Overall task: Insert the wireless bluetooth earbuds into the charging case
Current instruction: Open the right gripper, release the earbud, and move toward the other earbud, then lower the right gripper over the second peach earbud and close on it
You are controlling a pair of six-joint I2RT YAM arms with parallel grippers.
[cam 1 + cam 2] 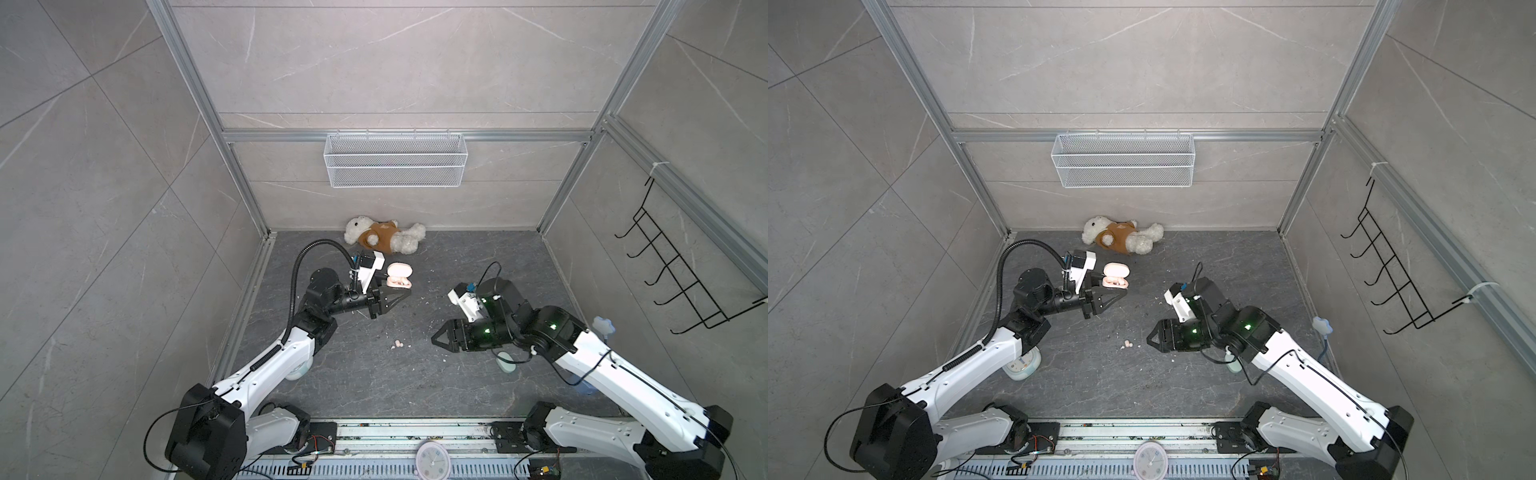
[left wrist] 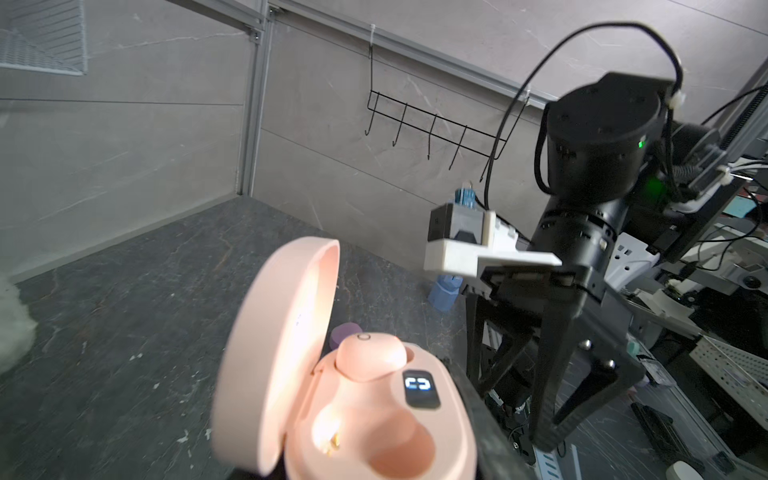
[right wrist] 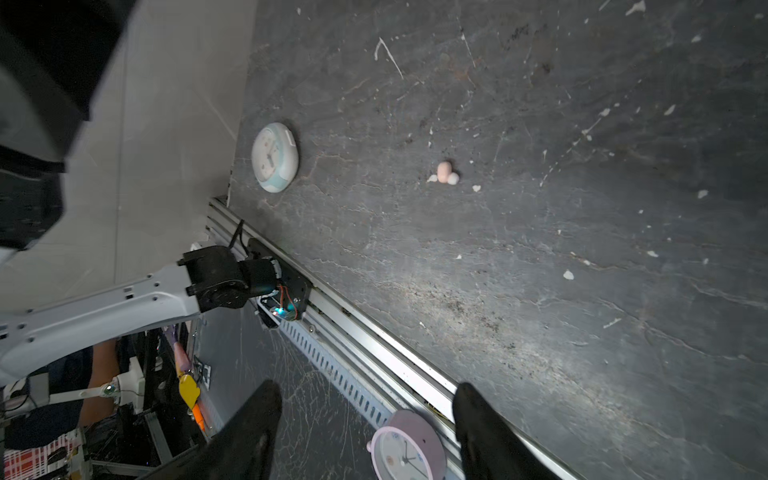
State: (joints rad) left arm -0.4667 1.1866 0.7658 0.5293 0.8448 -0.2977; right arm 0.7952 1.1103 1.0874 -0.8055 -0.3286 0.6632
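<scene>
My left gripper (image 1: 407, 293) holds the open peach charging case (image 1: 400, 277). My right gripper (image 3: 370, 392), jaws apart, hangs well apart from that case. One peach earbud (image 2: 370, 356) sits in the case. A loose peach earbud (image 1: 398, 343) lies on the floor (image 1: 374, 386), well apart from it.

Teddy bear (image 1: 384, 237), wire basket (image 1: 395, 166), hook rack (image 1: 681, 270), pink clock (image 1: 433, 458)

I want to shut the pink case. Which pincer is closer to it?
Left. The left pincer is holding the open pink case. The right pincer is open and far off, nearer the loose peach earbud.
</scene>
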